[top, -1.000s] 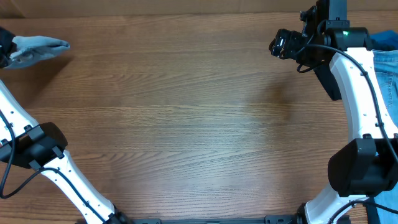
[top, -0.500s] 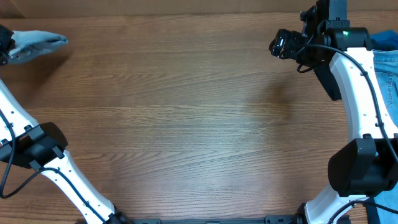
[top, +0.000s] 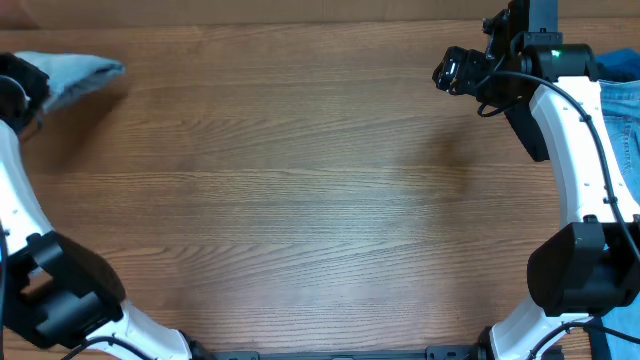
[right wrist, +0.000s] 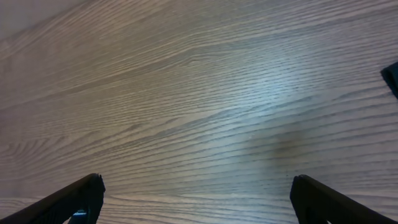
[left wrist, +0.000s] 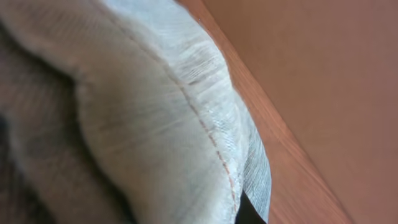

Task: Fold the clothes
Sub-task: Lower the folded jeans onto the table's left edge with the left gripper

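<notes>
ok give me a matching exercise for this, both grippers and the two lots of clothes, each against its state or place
Things:
1. left gripper
2. right gripper
3. pale denim garment
4. blue clothes

States or places:
a. at the right edge of the table
b. open, nothing between the fingers
c. shut on denim
d. far left corner, trailing from a gripper

Pairs: 1-c, 2-b, 3-d, 4-a
</notes>
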`<state>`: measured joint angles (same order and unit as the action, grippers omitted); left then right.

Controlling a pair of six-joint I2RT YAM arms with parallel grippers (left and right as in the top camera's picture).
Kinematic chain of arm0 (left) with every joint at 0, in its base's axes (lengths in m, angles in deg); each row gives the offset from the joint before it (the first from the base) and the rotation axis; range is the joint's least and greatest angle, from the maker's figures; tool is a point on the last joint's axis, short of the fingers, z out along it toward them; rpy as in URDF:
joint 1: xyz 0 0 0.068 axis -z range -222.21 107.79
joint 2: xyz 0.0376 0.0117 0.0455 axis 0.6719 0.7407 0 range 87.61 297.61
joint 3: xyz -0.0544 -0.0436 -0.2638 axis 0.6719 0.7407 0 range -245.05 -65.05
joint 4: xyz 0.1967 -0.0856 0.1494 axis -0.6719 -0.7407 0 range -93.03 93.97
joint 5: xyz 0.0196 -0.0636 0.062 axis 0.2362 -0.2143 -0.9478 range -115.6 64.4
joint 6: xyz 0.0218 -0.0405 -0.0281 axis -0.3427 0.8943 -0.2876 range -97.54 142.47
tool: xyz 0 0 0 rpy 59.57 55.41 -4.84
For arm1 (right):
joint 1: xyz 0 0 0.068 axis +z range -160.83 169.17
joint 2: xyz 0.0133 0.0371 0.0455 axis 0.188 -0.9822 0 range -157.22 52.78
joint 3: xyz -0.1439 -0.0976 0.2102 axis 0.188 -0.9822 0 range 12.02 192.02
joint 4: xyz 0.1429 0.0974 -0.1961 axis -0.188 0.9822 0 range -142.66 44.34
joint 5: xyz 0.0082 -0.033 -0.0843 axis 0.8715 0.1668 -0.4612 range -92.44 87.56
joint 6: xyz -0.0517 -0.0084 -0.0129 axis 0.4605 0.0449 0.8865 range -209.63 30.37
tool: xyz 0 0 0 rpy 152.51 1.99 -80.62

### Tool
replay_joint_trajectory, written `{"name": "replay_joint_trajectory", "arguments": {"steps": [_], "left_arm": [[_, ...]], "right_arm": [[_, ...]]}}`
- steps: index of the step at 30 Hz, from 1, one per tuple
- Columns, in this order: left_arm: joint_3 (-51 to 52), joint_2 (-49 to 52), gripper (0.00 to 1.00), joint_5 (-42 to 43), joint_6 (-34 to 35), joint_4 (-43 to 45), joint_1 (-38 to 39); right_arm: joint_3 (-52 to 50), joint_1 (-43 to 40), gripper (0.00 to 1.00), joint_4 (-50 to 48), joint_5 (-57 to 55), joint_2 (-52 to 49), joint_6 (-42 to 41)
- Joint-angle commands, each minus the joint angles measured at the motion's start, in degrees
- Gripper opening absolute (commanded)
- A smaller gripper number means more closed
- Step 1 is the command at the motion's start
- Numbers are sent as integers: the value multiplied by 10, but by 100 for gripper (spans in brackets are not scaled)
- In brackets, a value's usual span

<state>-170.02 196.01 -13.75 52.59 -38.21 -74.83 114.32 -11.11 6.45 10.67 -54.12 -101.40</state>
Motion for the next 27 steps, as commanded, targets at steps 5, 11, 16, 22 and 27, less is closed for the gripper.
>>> {"name": "replay_joint_trajectory", "arguments": {"steps": [5, 11, 16, 22, 27], "left_arm": [[139, -20, 4, 87, -46, 149, -26], [142, -18, 4, 86, -83, 158, -46], [148, 9, 4, 70, -85, 156, -46], [157, 59, 4, 42, -82, 151, -46], [157, 74, 4, 42, -78, 102, -53]], "right_arm": [[0, -1, 100, -3, -2, 0, 0], [0, -1, 100, -3, -2, 0, 0], [0, -1, 100, -3, -2, 0, 0], [0, -1, 100, -3, -2, 0, 0], [0, -1, 100, -3, -2, 0, 0]]}}
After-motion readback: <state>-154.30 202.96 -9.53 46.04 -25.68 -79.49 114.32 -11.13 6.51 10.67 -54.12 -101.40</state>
